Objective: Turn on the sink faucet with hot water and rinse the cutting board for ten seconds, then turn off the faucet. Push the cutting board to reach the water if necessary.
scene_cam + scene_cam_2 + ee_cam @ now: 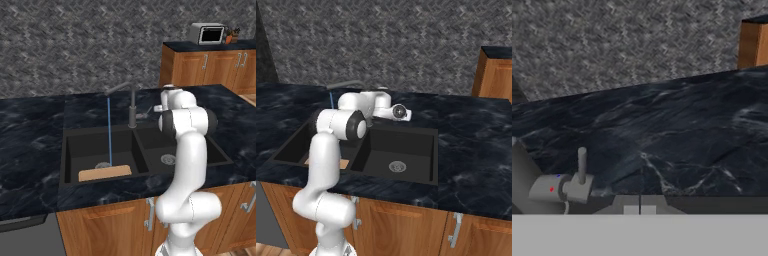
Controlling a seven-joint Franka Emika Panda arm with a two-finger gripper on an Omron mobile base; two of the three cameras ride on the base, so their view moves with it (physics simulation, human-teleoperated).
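The sink faucet (132,107) stands behind the black double sink (70,145), its spout swung left over the left basin. Water (109,131) falls as a thin blue line and lands near the drain, at the back edge of the cutting board (105,173). This tan board lies flat along the left basin's front wall. In the hand view my gripper (639,210) is shut with nothing in it, just right of the faucet's small lever (582,167), which points up. In the right base view my arm hides most of the faucet (346,84) and the cutting board (344,163).
The right basin (421,135) holds just its silver drain (397,166). Dark marble counter (30,135) surrounds the sink. A raised wooden cabinet with a toaster oven (206,33) stands at the back right. Grey patterned backsplash runs behind.
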